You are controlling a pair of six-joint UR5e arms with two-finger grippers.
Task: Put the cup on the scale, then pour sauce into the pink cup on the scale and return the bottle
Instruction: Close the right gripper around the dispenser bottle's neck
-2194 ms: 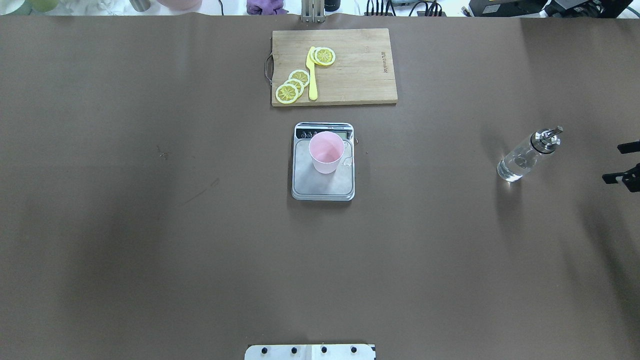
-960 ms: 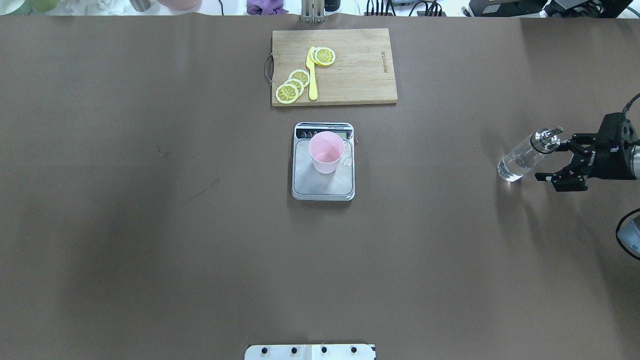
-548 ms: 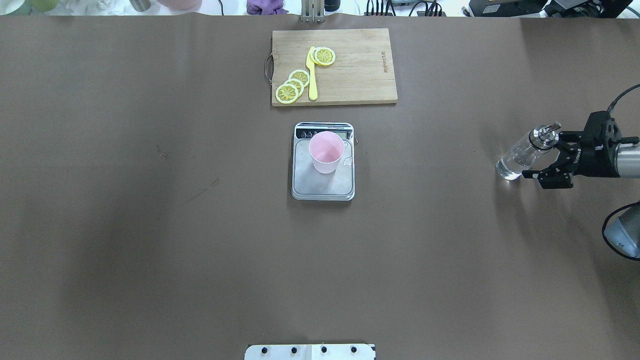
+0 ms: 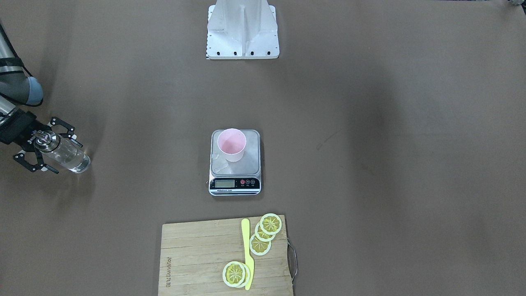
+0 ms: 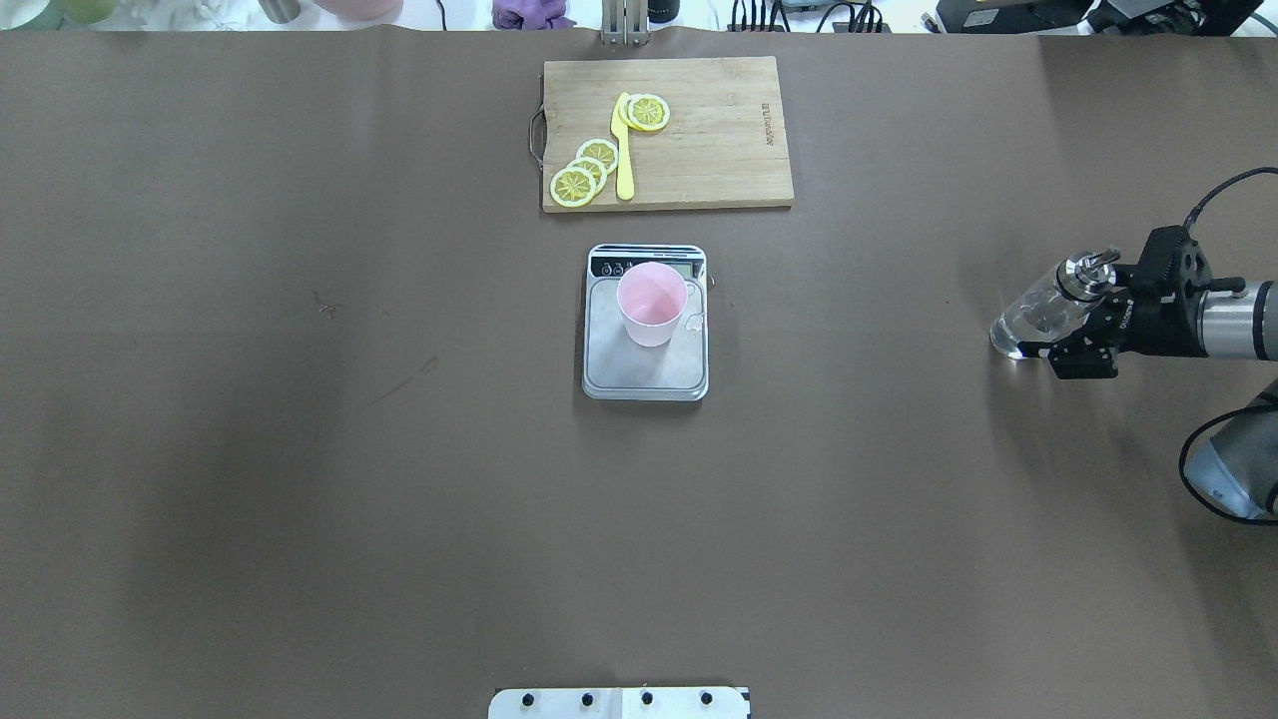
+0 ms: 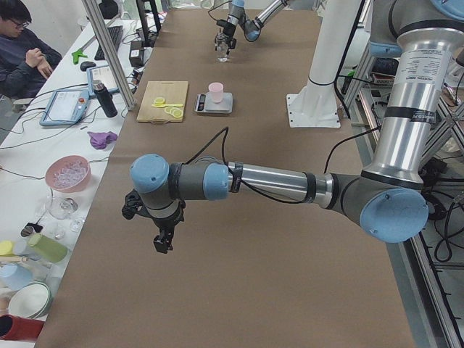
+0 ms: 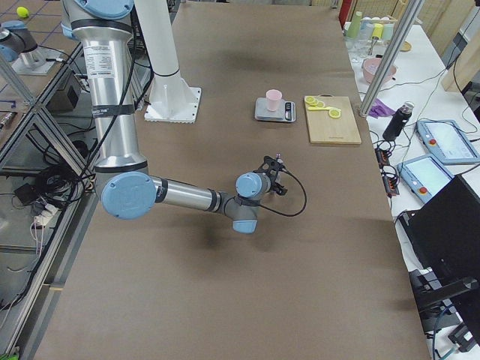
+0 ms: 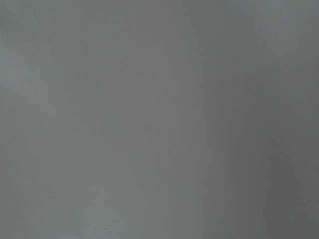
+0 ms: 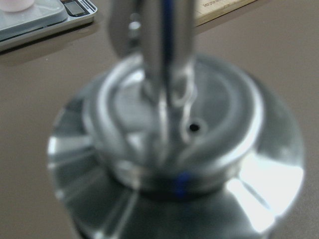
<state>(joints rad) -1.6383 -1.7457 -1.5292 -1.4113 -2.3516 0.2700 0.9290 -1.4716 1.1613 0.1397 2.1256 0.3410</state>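
The pink cup point(image 5: 651, 305) point(image 4: 231, 144) stands upright on the scale point(image 5: 645, 377) point(image 4: 251, 164) at mid-table. Far to the robot's right stands the clear glass bottle point(image 5: 1033, 318) point(image 4: 70, 157) with its metal pourer cap, the colourless sauce point(image 5: 1018, 330) showing inside. My right gripper point(image 5: 1064, 320) point(image 4: 69, 159) is open, one finger on either side of the bottle's upper part. The blurred metal cap point(image 9: 174, 134) fills the right wrist view. My left gripper point(image 6: 161, 235) hangs high over bare table; I cannot tell its state.
A wooden cutting board point(image 5: 719, 140) point(image 4: 193, 255) with lemon slices and a yellow knife lies beyond the scale. The robot's white base plate point(image 4: 242, 37) sits at the near edge. A person point(image 6: 22, 51) sits at a cluttered side desk.
My right gripper came in from the right edge and slid left until its open fingers flank the bottle. Cup and scale have not moved.
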